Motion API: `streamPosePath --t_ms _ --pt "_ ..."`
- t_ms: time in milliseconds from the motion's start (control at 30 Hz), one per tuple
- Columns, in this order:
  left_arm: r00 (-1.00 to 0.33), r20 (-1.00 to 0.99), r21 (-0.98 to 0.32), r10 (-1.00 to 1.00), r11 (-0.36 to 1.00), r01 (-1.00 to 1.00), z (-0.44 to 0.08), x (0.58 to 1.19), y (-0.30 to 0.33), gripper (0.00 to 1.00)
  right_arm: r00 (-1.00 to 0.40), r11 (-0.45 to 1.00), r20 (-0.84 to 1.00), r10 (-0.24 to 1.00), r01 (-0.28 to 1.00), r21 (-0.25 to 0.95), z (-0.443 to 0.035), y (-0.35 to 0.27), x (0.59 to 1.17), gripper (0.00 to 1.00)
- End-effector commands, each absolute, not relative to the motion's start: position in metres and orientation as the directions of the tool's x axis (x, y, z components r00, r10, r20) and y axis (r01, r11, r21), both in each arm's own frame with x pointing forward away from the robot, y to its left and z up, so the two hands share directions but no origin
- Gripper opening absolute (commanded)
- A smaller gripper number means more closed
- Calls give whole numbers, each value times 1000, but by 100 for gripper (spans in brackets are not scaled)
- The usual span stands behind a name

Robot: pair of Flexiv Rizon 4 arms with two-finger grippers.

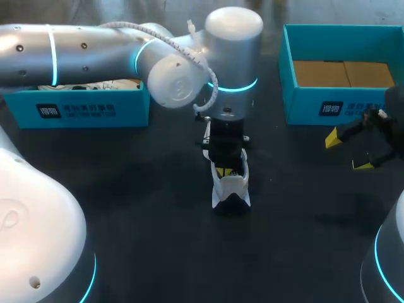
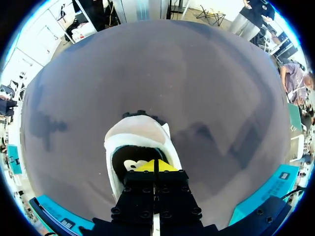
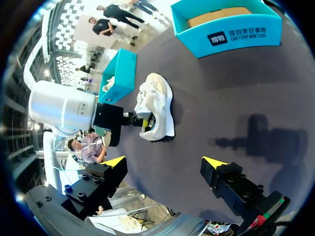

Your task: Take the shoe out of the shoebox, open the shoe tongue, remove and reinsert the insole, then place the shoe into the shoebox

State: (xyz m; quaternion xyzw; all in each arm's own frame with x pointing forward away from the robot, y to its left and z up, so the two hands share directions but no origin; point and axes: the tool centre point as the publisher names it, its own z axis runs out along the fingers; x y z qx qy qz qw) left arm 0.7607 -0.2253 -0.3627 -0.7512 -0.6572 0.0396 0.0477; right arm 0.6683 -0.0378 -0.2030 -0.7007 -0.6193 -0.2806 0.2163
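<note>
While standing outside teal cardboard shoebox (image 1: 303, 104), white black-soled shoe (image 1: 232, 186): upright on dark table (image 1: 139, 208).
Left gripper (image 2: 155, 166): yellow tips pressed together inside shoe's mouth.
Right gripper (image 3: 165, 162): spread wide, well apart.
Risk: could drag whole shoe up, nothing pinning it.

Left arm: the silver left arm (image 1: 95, 47) with glowing cyan rings comes in from the left side and stretches almost level to just past the middle.
Left wrist: its thick silver wrist cylinder (image 1: 233, 44) stands upright and points straight down, a cyan ring lit at its lower end.
Left claw: the black, yellow-tipped left claw (image 1: 224, 169) (image 2: 155, 166) (image 3: 140, 123) points straight down, its fingers pressed together, tips meeting.
Right arm: the silver, cyan-ringed right arm (image 1: 388, 259) fills the lower right corner.
Right claw: the black, yellow-tipped right claw (image 1: 348, 151) (image 3: 165, 162) sits well apart from the left claw, facing it, fingers spread wide.
</note>
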Motion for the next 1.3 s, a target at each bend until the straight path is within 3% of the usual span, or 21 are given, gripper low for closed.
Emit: streamPosePath --t_ms 33,700,1300 --pt "133 15 -119 991 -130 984 -364 760 -225 0 77 -141 659 749 989 45 -203 -37 668 100" --pt "98 83 -161 992 -84 983 -402 756 -218 0 77 -141 659 749 989 45 -203 -37 668 100" --pt "36 -100 -138 994 -50 989 -415 752 -227 0 77 -141 659 749 989 45 -203 -37 668 100"
